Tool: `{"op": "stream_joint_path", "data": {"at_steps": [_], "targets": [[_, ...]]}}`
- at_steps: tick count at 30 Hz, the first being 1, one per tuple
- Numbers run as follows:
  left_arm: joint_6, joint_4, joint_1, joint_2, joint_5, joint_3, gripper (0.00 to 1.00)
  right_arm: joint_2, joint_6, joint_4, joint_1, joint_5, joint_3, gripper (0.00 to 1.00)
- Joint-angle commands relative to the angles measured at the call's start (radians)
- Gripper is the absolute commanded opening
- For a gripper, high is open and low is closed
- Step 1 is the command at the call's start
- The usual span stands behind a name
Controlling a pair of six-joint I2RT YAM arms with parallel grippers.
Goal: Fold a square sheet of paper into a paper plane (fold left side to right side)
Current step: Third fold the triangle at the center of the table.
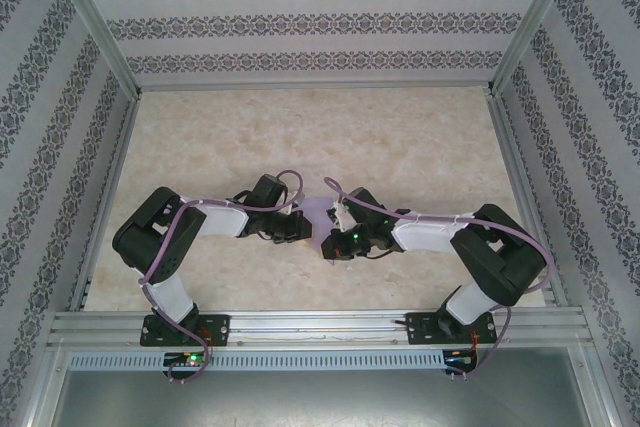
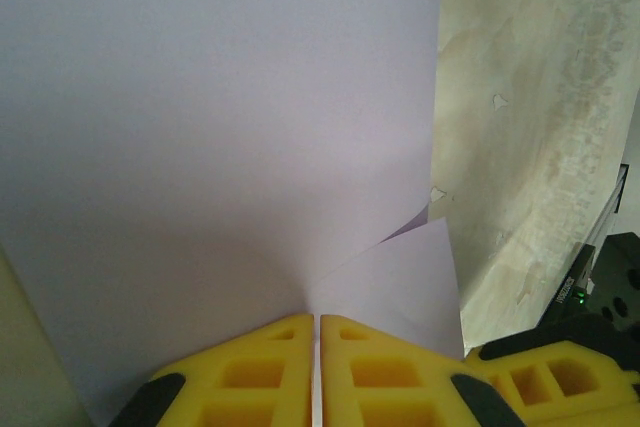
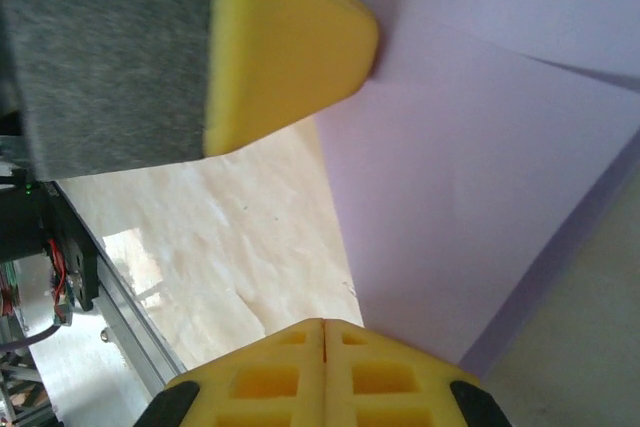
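Lilac square sheet of paper (image 1: 321,217) sits mid-frame between the arms. Left gripper (image 2: 317,325) looks pressed down on the sheet at the fold, jaws slightly apart. Right gripper (image 3: 323,327) has its jaws together at the edge, steadying I guess.

Tally for you, operator. You have one lilac sheet of paper (image 2: 200,147). Arms, you count two: left arm (image 1: 165,237), right arm (image 1: 495,257). Grippers, two: left gripper (image 2: 317,319), right gripper (image 3: 323,323) (two yellow fingers (image 2: 260,372) apiece, so four in all). One table (image 1: 300,137) under your rig.
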Motion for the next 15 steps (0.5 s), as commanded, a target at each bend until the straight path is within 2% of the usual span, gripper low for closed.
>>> {"op": "stream_joint_path", "data": {"at_steps": [1, 15], "targets": [[0.037, -0.051, -0.012, 0.055, -0.078, -0.011, 0.10, 0.017, 0.011, 0.021, 0.014, 0.000, -0.019, 0.02], [0.042, -0.060, -0.012, 0.063, -0.076, -0.002, 0.10, 0.038, -0.006, -0.010, 0.013, 0.035, -0.010, 0.02]]}}
